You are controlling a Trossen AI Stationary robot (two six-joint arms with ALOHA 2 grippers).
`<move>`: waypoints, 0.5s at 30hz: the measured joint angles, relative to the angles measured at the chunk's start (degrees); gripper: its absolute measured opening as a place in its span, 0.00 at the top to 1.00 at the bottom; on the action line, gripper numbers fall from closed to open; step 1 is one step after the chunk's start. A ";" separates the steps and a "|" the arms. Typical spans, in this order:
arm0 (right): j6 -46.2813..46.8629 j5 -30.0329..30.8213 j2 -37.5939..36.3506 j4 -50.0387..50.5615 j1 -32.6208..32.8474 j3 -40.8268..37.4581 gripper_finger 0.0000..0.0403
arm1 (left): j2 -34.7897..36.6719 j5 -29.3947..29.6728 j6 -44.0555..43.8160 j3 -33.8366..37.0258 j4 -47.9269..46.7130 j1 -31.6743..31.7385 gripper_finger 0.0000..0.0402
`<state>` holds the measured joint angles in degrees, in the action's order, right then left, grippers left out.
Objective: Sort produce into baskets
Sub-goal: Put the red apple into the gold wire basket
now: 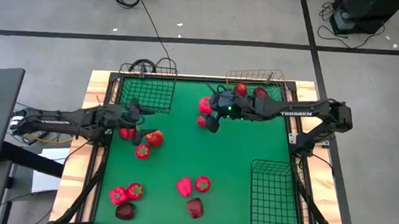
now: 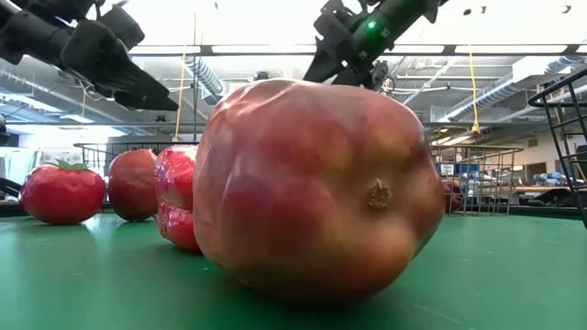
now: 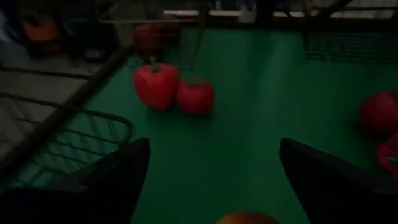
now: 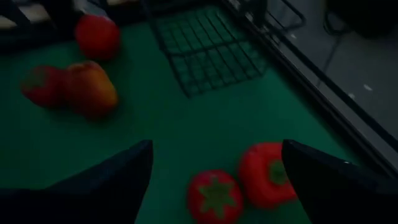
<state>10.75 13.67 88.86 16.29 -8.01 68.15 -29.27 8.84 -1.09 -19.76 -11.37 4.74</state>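
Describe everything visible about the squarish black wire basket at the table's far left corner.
The squarish black wire basket stands upright at the far left corner of the green table, seen from above. It is made of thin black wire in an open grid, with low walls and a rim. A dark cable loops by its far edge. No produce shows inside it; the green mat shows through its mesh floor. The left gripper hovers just in front of its near edge, fingers open; contact cannot be told.

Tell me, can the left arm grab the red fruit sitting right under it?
Probably yes. The left gripper hangs with its jaws open right over the red cluster on the green mat, and nothing blocks the way down.
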 joint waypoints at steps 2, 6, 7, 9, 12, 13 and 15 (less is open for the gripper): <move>0.03 0.11 0.01 -2.61 0.98 -1.25 0.10 | -1.86 -0.71 -2.33 -1.18 -1.62 -0.01 0.06; 0.01 0.17 0.00 -4.86 2.16 -2.16 0.10 | -6.48 -1.36 -7.38 -3.14 -7.54 0.01 0.03; 0.01 0.17 0.00 -4.76 2.17 -2.40 0.10 | -7.79 -1.78 -8.63 -3.44 -8.28 -0.01 0.02; 0.01 0.28 0.02 -4.78 2.09 -2.82 0.10 | -10.34 -2.77 -11.11 -3.55 -9.53 -0.01 0.01; -0.21 0.39 0.00 -6.75 1.82 -3.99 0.10 | -13.89 -3.63 -13.15 -3.51 -9.85 -0.01 0.01; -0.23 0.37 0.00 -7.23 1.60 -4.46 0.10 | -14.93 -3.66 -13.79 -3.51 -9.66 -0.01 0.01; -0.13 0.07 0.02 -7.79 1.18 -5.01 0.10 | -16.87 -3.67 -14.42 -3.51 -9.20 -0.01 0.01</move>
<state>10.63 13.75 88.88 8.49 -6.84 63.14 -46.15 5.17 -15.51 -23.27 -20.58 4.73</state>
